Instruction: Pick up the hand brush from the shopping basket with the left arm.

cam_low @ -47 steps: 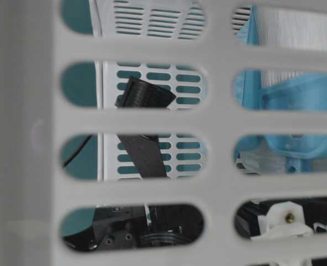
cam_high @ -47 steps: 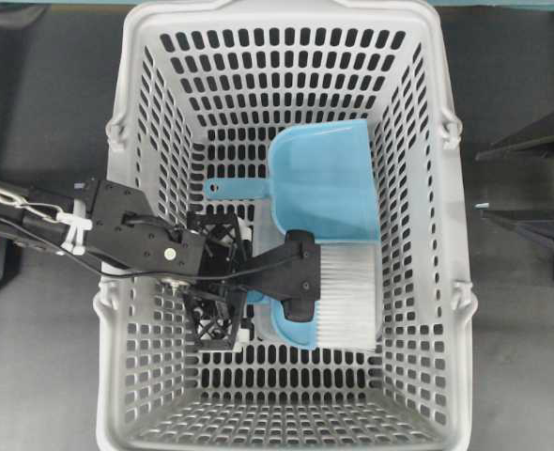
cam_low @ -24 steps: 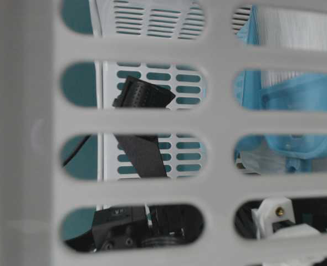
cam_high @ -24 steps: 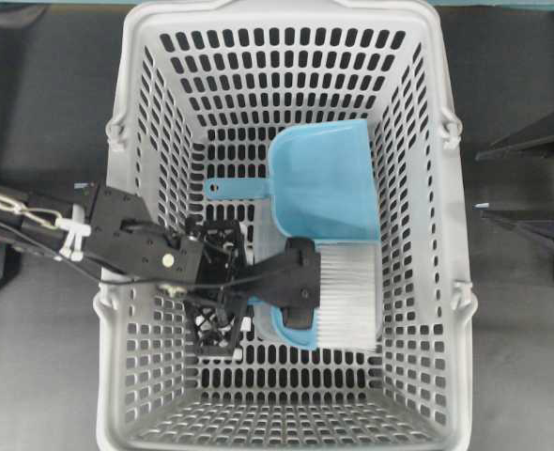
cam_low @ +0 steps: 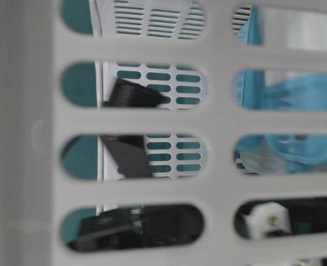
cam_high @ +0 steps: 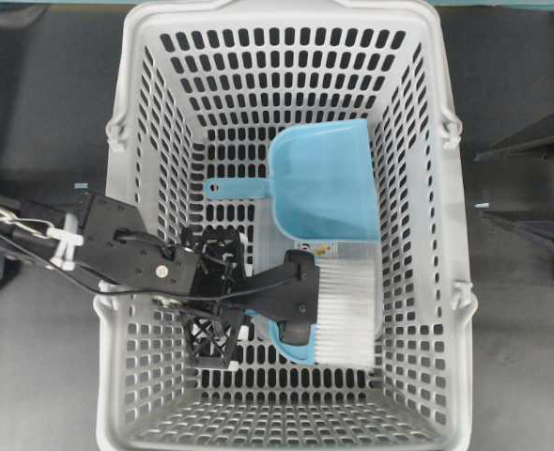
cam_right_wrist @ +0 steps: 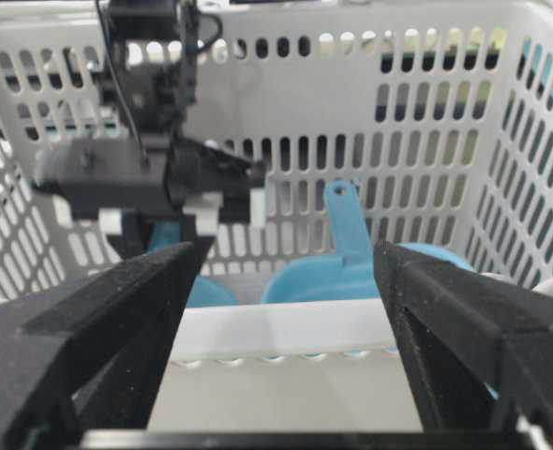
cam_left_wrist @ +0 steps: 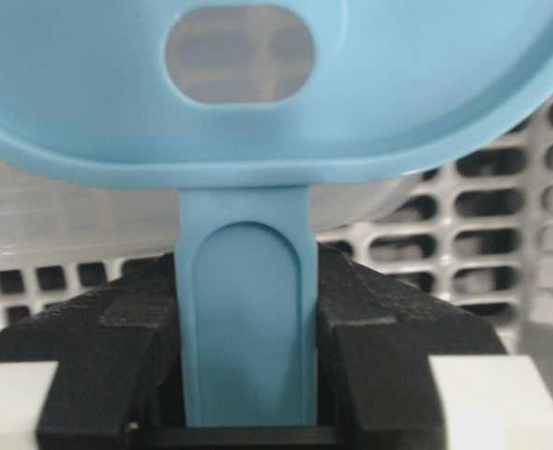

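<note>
Shopping basket [cam_high: 117, 235]: landmark, resting on the table.
Left gripper [cam_left_wrist: 246, 356]: I see it clenched on the brush handle, inside the basket.
Hand brush [cam_high: 338, 315]: near the basket's right wall.
Progress: I judge the grasp done, brush still in the basket.
Right gripper [cam_right_wrist: 286, 309]: spread apart, holding nothing.

Smooth plastic hand brush [cam_left_wrist: 248, 309], matt slotted plastic shopping basket [cam_high: 286, 56].
</note>
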Motion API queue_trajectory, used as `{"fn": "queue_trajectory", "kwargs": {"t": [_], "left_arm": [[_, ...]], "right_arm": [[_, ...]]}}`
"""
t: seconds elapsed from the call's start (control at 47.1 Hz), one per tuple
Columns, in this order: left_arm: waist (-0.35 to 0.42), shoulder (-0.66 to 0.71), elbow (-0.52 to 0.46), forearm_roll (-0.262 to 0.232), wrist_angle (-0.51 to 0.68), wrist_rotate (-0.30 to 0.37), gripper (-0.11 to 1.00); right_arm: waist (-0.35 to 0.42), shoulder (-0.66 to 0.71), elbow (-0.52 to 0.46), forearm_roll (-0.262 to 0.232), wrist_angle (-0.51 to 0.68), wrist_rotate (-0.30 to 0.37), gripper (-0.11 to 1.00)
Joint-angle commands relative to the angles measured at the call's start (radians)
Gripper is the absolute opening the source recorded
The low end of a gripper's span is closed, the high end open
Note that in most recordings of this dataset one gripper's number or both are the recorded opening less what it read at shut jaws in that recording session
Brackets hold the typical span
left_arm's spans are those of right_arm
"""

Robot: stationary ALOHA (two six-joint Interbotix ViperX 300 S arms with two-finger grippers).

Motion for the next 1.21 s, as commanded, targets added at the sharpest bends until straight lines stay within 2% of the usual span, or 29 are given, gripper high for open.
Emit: {"fn": "queue_trajectory", "kwargs": {"t": [0.0, 0.149, 0.34, 0.509, 1.189], "left_arm": [[-0.003, -0.067, -0.04, 0.002, 0.011, -0.003, 0.23], [-0.002, -0.152, -0.103, 0.002, 0.089, -0.005, 0.23], [0.014, -0.242, -0.235, 0.003, 0.307, -0.005, 0.23], [0.032, -0.285, -0.316, 0.003, 0.422, -0.006, 0.23], [0.037, -0.276, -0.313, 0.003, 0.428, -0.005, 0.23]], "right_arm": [[-0.002, 0.005, -0.006, 0.003, -0.009, 0.002, 0.73], [-0.002, 0.005, -0.008, 0.003, -0.009, 0.002, 0.73], [-0.002, 0.003, -0.008, 0.003, -0.009, 0.003, 0.73], [-0.002, 0.003, -0.006, 0.003, -0.011, 0.023, 0.73], [-0.002, 0.003, -0.005, 0.003, -0.011, 0.026, 0.73]]}}
